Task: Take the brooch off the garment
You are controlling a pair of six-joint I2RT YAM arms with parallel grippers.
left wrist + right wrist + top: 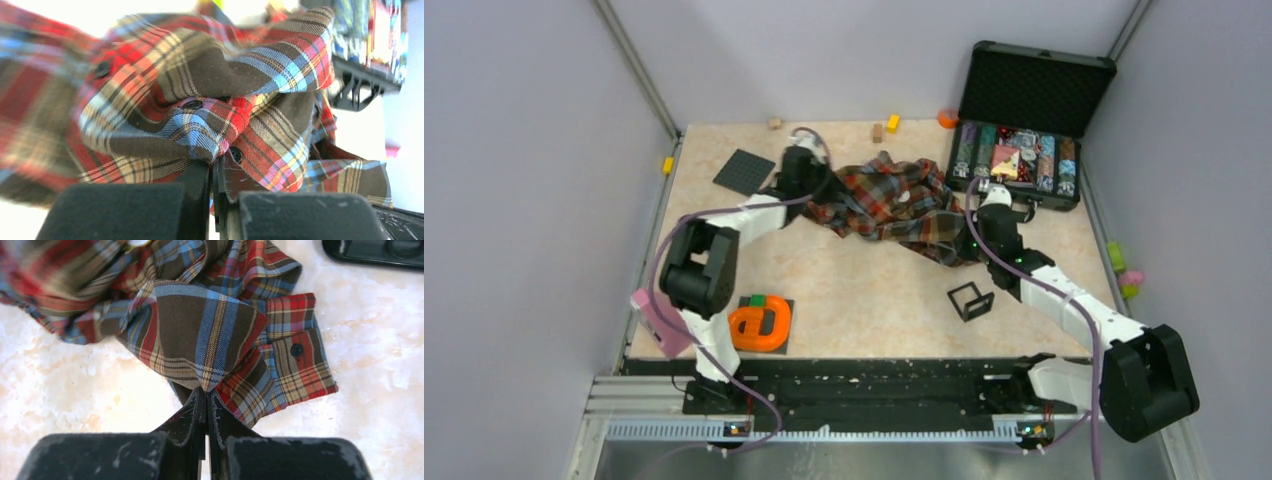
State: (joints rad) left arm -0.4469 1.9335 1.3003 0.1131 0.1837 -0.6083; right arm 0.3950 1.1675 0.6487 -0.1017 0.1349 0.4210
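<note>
Top external, plaid shirt (894, 205) bunched, left claw (216, 167) pinching its cloth, right claw (205, 395) pinching a fold

I am working in a lab test cell, not a lived-in room. Plain lilac panels (524, 200) on metal posts (634, 65) box in the table (874, 300) on three sides. A left arm (724, 225) and a right arm (1074, 300) are bolted to a slotted rail (844, 432) along the table's near edge. The table carries unrelated props: a shirt (894, 205) mid-table, a foam-lined chip case (1036, 95) at its far right corner, a black mat (744, 172) far left, small blocks (892, 123) along its far edge, and an orange holder (761, 325) near left.
</note>
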